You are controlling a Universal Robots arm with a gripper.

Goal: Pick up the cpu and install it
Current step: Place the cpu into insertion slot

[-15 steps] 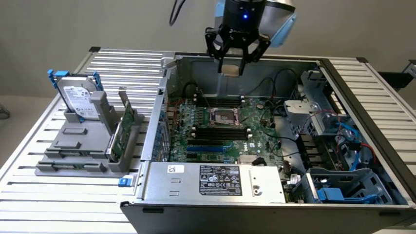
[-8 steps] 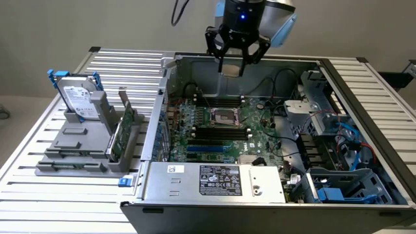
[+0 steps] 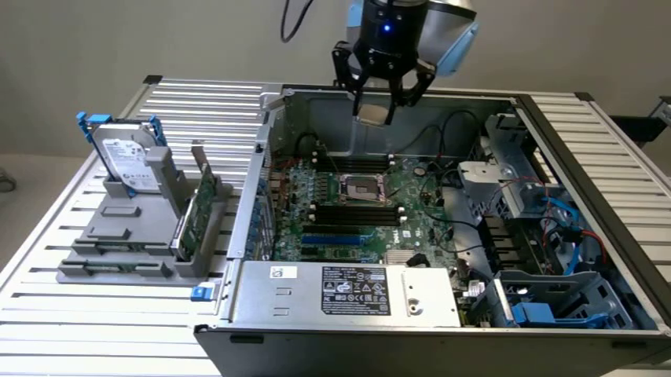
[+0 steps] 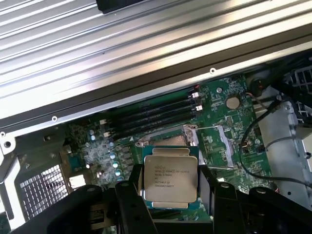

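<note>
Here's the pincer [image 3: 375,110], high in the upper middle of the exterior view, hanging over the far wall of the open case [image 3: 493,102]. It has the cpu [image 3: 375,118] in its grasp, a small pale square between the black fingers [image 3: 359,100], well clear of everything below. In the wrist view the grip is plain: the pincer [image 4: 169,201] stands partway open, just as wide as the chip, with a finger [image 4: 127,204] pressed to each side of the cpu [image 4: 169,181], silvery lid and printed lettering facing the camera. Behind the chip lies the green motherboard [image 4: 97,141], and the metal-framed socket [image 4: 191,137] shows past the cpu's edge, partly covered by it. In the exterior view the socket [image 3: 365,188] sits in the middle of the frame, on the motherboard [image 3: 419,216], and the cpu hangs apart from it, higher in the picture. Over on the left of that view, a grey stand [image 3: 126,236] on the slatted tabletop [image 3: 63,314] carries the hard drive [image 3: 128,161], propped upright, with the green card [image 3: 199,208] standing on edge just beside it.
</note>
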